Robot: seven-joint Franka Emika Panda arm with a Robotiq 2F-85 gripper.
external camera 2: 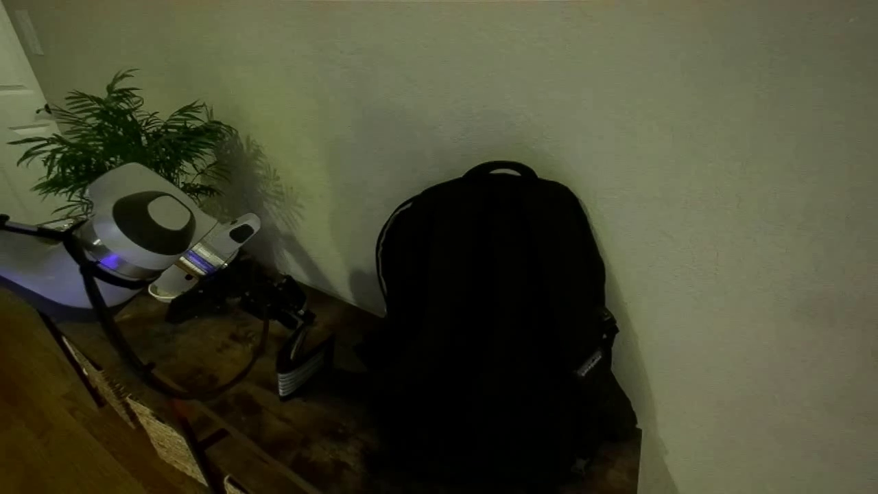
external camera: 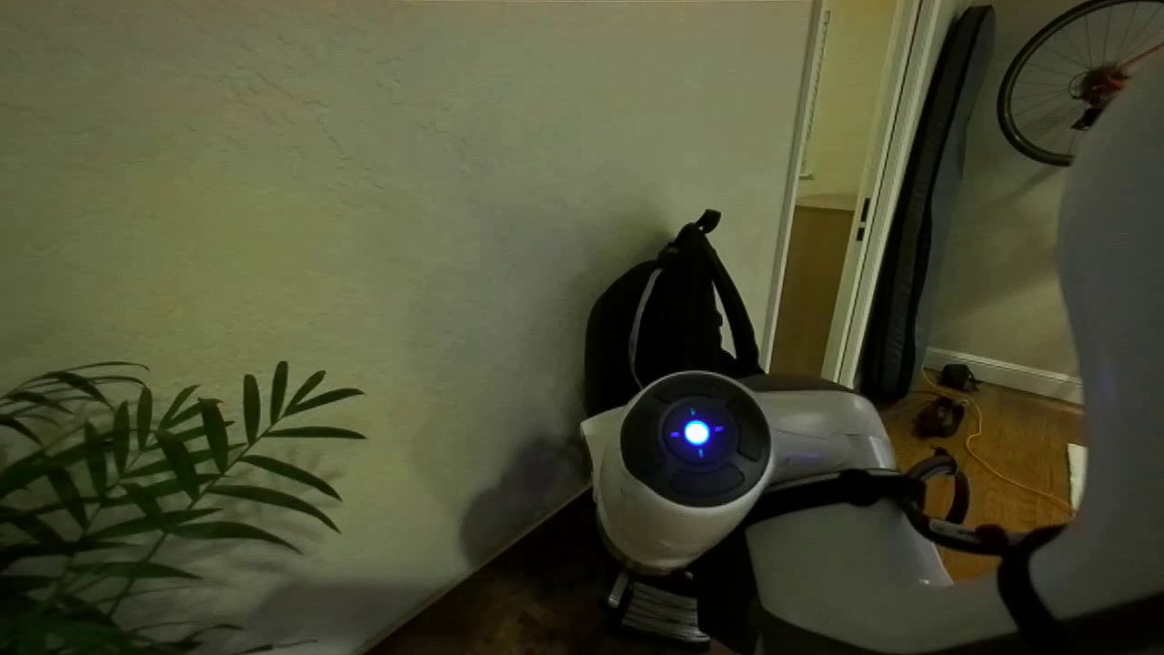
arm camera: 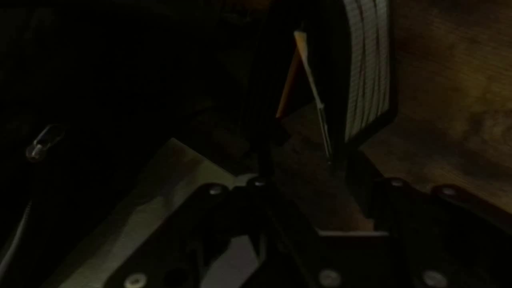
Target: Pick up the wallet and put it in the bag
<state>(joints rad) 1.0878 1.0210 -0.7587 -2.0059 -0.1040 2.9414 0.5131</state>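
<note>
The bag (external camera 2: pixel 490 309), a tall black backpack, stands on the table against the wall, also in an exterior view (external camera: pixel 673 318) behind the arm. The wallet (external camera 2: pixel 304 370) stands on edge, spread in a V, left of the bag; its pale-streaked edge also shows in an exterior view (external camera: pixel 664 614) and in the wrist view (arm camera: pixel 368 60). My gripper (external camera 2: pixel 300 321) is just above the wallet. In the wrist view its dark fingers (arm camera: pixel 308 160) are apart, with table visible between them and the wallet just beyond the tips. Contact is too dark to make out.
A leafy plant (external camera: pixel 155 509) stands near the wall, also in an exterior view (external camera 2: pixel 130 144). A black cable (external camera 2: pixel 116 329) loops off the arm over the table. The dark wooden table (external camera 2: pixel 240 405) ends at a front edge; the wall (external camera 2: pixel 741 206) runs behind.
</note>
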